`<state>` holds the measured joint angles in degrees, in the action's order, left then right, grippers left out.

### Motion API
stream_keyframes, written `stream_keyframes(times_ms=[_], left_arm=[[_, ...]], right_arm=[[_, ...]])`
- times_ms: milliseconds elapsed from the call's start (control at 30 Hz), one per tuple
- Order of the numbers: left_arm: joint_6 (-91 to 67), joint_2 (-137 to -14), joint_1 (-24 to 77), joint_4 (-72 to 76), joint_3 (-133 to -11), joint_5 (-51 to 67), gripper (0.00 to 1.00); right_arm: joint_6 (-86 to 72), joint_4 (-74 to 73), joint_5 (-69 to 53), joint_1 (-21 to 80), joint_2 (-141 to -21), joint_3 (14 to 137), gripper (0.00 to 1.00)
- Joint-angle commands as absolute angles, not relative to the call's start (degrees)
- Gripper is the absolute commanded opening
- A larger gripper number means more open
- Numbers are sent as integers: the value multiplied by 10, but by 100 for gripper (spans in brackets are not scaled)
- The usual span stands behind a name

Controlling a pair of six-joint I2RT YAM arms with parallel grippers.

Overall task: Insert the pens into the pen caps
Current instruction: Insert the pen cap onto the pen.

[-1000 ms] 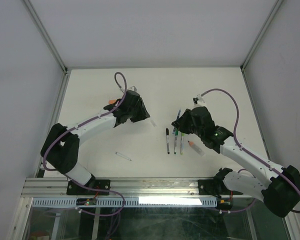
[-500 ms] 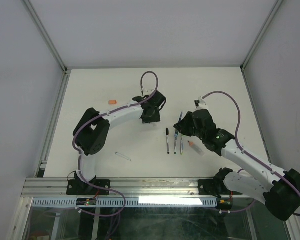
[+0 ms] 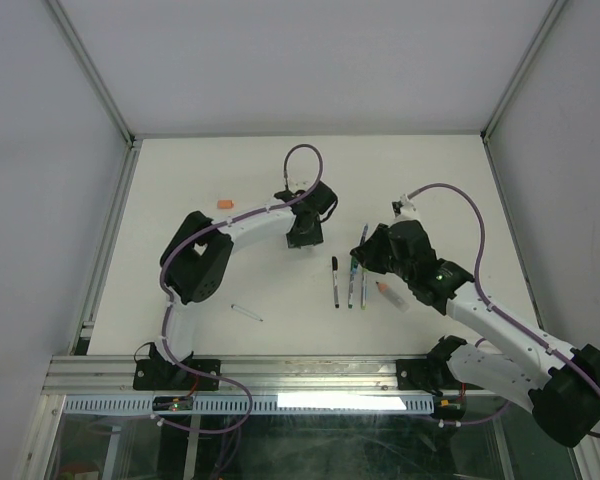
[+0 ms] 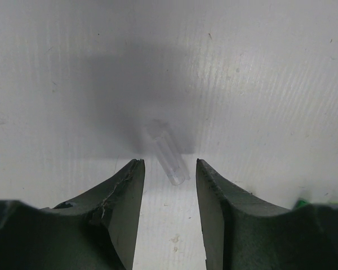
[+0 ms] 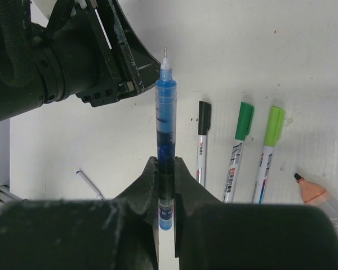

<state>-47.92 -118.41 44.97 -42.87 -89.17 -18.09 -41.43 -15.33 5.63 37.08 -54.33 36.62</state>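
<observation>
A short clear pen cap [image 4: 166,152] lies on the white table just ahead of my left gripper [image 4: 170,169], which is open with one finger on each side of its near end, not touching it. From above, the left gripper [image 3: 305,235] hangs over that spot. My right gripper [image 5: 166,166] is shut on a blue pen [image 5: 164,129], uncapped tip pointing away towards the left gripper's body [image 5: 96,62]. The top view shows this blue pen [image 3: 361,238] sticking out of the right gripper [image 3: 368,252].
Three capped pens lie side by side: black [image 3: 335,280], dark green [image 3: 351,282], light green [image 3: 363,284]. A thick clear pen with an orange tip [image 3: 390,294] lies right of them. A slim white pen [image 3: 246,312] lies near the front. An orange cap [image 3: 224,204] lies far left.
The left arm has moved slightly right and come down over the clear cap. The right gripper, with the blue pen, has shifted slightly right.
</observation>
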Motion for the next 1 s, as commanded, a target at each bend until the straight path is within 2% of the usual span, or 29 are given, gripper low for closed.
stream_keyframes(times_ms=[0,300,633,967], left_arm=[[-490,-1193,454,-427,-924,-189,43],[-475,-1217,458,-447,-919,-186,35],[-426,-1214,459,-460,-889,-181,17],[-428,-1106,459,-404,-743,-114,15]], right_arm=[[-403,-139,65,366,-531,361,0],[-404,-137,63,363,-526,355,0],[-405,-137,58,362,-527,355,0],[-405,-121,-12,364,-524,335,0]])
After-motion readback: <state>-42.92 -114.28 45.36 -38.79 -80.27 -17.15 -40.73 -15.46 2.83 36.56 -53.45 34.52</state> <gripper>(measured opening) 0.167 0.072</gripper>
